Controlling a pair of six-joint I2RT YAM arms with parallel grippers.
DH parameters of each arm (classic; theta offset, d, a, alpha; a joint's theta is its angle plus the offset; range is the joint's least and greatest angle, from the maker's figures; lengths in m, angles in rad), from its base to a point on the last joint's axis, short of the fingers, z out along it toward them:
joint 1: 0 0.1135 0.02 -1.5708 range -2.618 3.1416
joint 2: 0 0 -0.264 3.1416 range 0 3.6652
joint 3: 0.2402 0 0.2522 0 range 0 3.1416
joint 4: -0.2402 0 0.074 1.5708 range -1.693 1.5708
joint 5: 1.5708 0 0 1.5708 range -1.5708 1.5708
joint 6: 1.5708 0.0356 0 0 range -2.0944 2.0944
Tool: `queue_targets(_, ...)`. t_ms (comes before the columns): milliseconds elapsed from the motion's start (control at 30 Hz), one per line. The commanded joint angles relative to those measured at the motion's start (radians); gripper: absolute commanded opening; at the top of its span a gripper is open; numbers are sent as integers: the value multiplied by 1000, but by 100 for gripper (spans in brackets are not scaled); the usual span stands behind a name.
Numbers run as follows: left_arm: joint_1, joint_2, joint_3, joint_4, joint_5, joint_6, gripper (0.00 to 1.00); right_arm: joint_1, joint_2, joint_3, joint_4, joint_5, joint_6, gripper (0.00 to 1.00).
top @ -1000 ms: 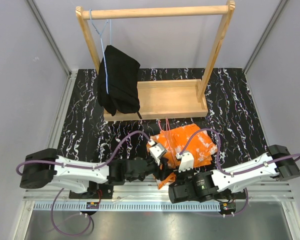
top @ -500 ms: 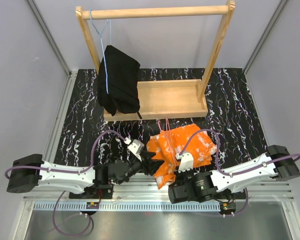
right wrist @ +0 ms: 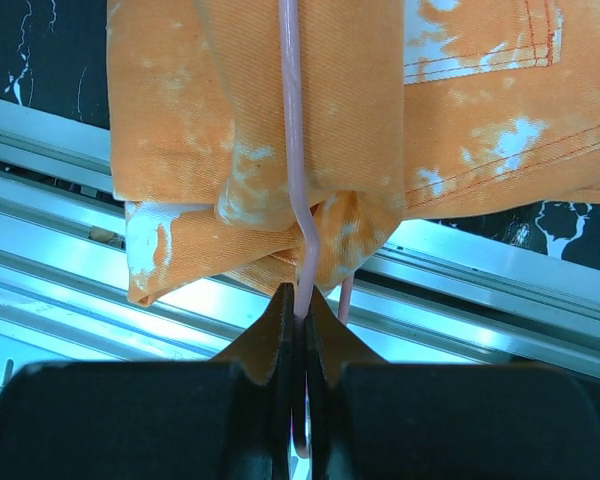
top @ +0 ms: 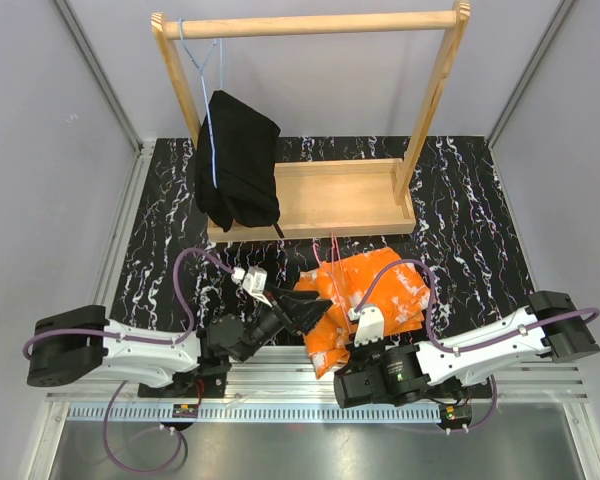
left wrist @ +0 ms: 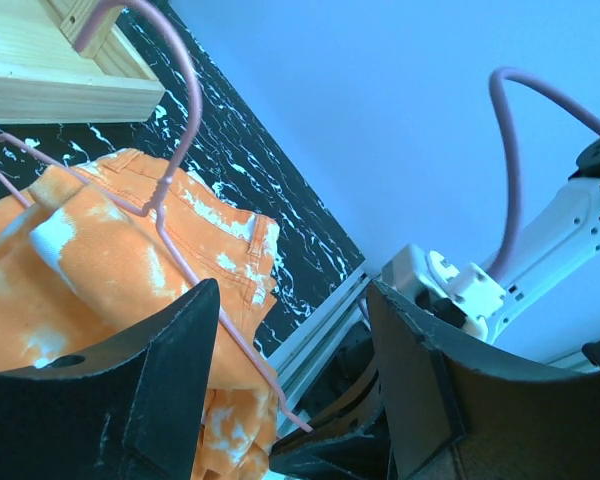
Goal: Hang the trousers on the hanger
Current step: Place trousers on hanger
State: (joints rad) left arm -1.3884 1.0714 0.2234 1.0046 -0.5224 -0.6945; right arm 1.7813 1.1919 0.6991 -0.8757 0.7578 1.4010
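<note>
The orange, white-blotched trousers (top: pixel 372 298) lie bunched on the black mat just in front of the arms. The pink wire hanger (top: pixel 332 250) lies across them, hook towards the wooden rack. My right gripper (top: pixel 354 356) is at the near edge and shut on the hanger's wire (right wrist: pixel 291 120), where it bends below a fold of the trousers (right wrist: pixel 210 120). My left gripper (top: pixel 308 310) hovers open at the cloth's left edge. In the left wrist view the hanger (left wrist: pixel 193 95) runs down over the trousers (left wrist: pixel 80 270) and between the open fingers (left wrist: pixel 130 400), which do not touch it.
A wooden rack (top: pixel 320 200) stands at the back of the mat. A black garment (top: pixel 238 170) hangs on a light-blue hanger from the rack's top bar (top: pixel 310 22), at the left. A metal rail (top: pixel 280 385) runs along the near edge under the trousers' lowest fold.
My left gripper has drawn back to the left, off the trousers, then risen a little with its jaws open. The cloth lies much as before. The right gripper's hold is unchanged.
</note>
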Motion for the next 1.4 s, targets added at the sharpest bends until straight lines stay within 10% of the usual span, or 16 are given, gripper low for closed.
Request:
queue_targets(0,35,53,-24,152,25,-100,63,7,-2,40,37,15,-10,0)
queue_targets(800,132,553,24,615,125,-303,67,21,28,71,14,9,-16,0)
queue_targets(1367,132,447,-56,663,110,-348,67,30,-5,48,-12,8,15,0)
